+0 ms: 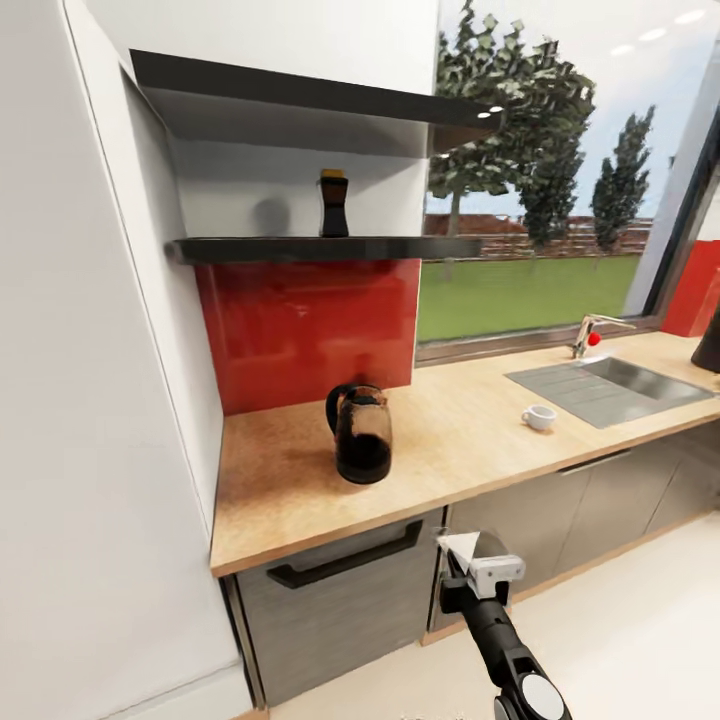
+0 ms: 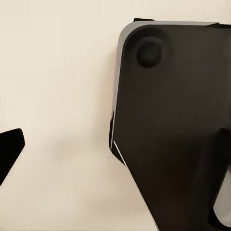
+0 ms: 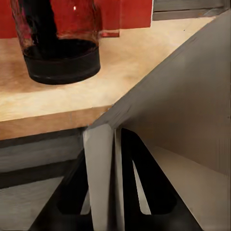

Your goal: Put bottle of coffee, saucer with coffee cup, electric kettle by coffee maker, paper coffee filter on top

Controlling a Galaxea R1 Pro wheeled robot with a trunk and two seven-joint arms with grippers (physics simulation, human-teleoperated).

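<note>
My right gripper [image 1: 463, 566] hangs in front of the cabinet fronts, below the countertop [image 1: 300, 490], shut on the paper coffee filter [image 1: 462, 547], a white cone. In the right wrist view the filter [image 3: 192, 96] sits between the fingers [image 3: 72, 192], with the electric kettle [image 3: 60, 43] just beyond. The kettle [image 1: 360, 435] stands on the countertop before the red backsplash. The bottle of coffee [image 1: 333, 205] is on the dark shelf [image 1: 300, 249]. The coffee cup [image 1: 539, 417] rests near the sink. A dark body cut by the right edge is probably the coffee maker [image 1: 709, 347]. The saucer is out of view. My left gripper [image 2: 118, 163] is open over the floor.
A steel sink [image 1: 610, 385] with a tap [image 1: 590, 335] is set into the counter on the right. A white wall [image 1: 90, 400] closes the left end. A drawer with a black handle [image 1: 345, 562] lies under the kettle. The robot's dark base [image 2: 173, 125] is beneath the left gripper.
</note>
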